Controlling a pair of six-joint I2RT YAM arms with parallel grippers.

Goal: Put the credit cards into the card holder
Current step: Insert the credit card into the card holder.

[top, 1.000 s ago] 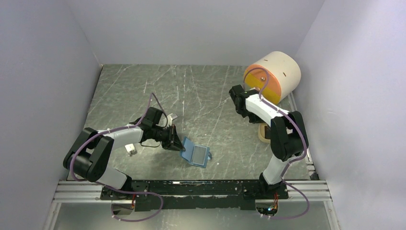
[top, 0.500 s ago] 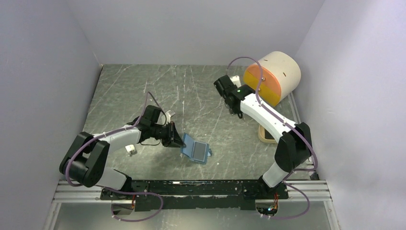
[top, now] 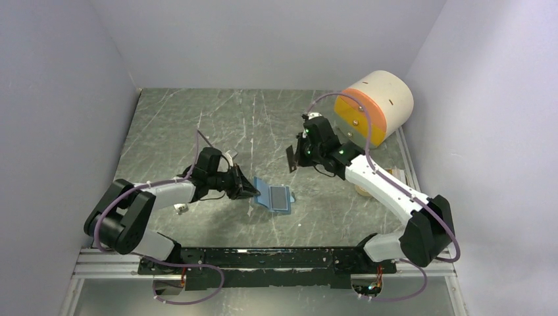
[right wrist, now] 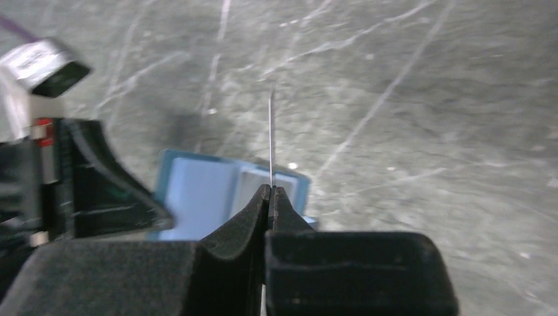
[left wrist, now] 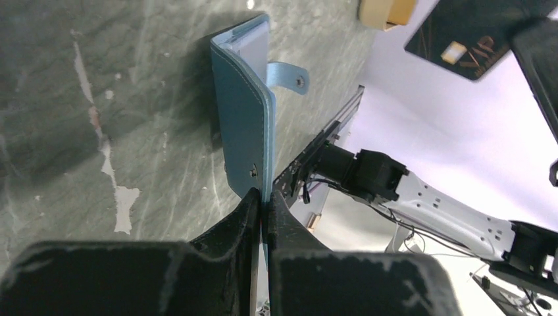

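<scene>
While the left gripper [left wrist: 263, 197] pinches the blue card holder [left wrist: 242, 118], the right gripper [right wrist: 270, 191] clamps a black credit card [left wrist: 460, 38] near it.

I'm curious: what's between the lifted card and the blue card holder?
Nothing: top view shows only bare table between the credit card and card holder.

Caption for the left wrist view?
Left gripper pinches one flap of the blue folding card holder; a dark gold-printed credit card hangs beyond.
</scene>
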